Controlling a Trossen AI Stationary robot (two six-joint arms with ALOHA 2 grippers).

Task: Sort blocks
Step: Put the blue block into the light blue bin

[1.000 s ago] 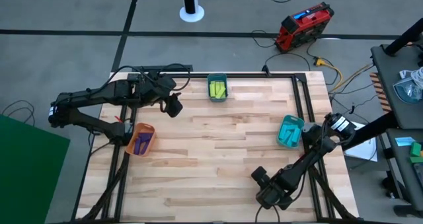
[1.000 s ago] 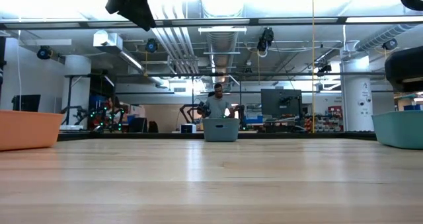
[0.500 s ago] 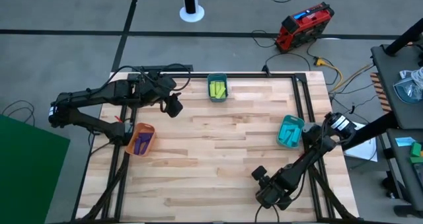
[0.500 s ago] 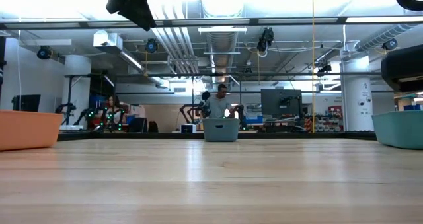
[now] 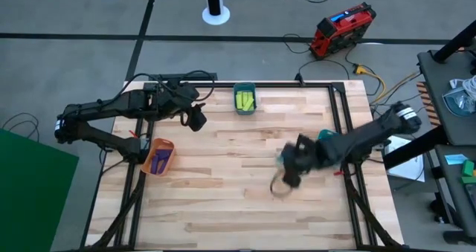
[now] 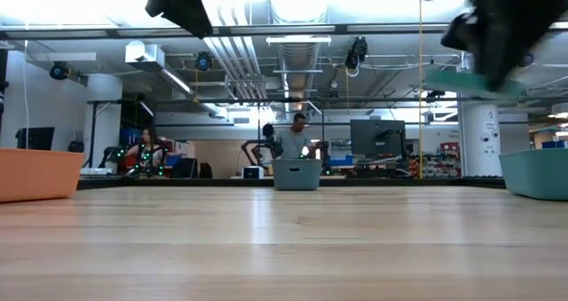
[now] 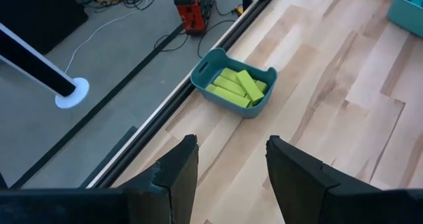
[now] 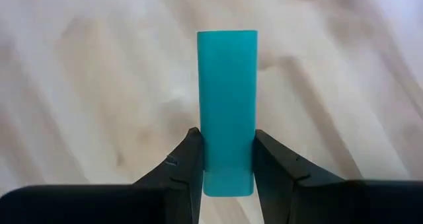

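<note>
Blocks, small rectangular plastic bars, in three places. One cyan-blue rectangular block [image 8: 227, 112] clamped endwise between the two dark fingers [image 8: 182, 164] of the right gripper [image 5: 288, 169], above the light wooden slat table [image 5: 223, 200], roughly mid-table and right of centre; blurred in the high view, well clear of the boards in the low view. Yellow-green bars [image 7: 236, 87] lying side by side inside the small teal plastic bin [image 5: 245, 86] at the table's far edge. Purple bars [image 5: 159, 161] inside the small orange plastic bin [image 5: 167, 143] near the left edge. Second teal bin [image 5: 327, 136] near the right edge, partly hidden behind the right arm; contents not visible. Left gripper [image 7: 228, 168] raised over the far left part of the table, near the bin of yellow-green bars, fingers apart, nothing between them. Beyond the table, in the low view, people [image 6: 293, 141] at workstations in the room behind.
</note>
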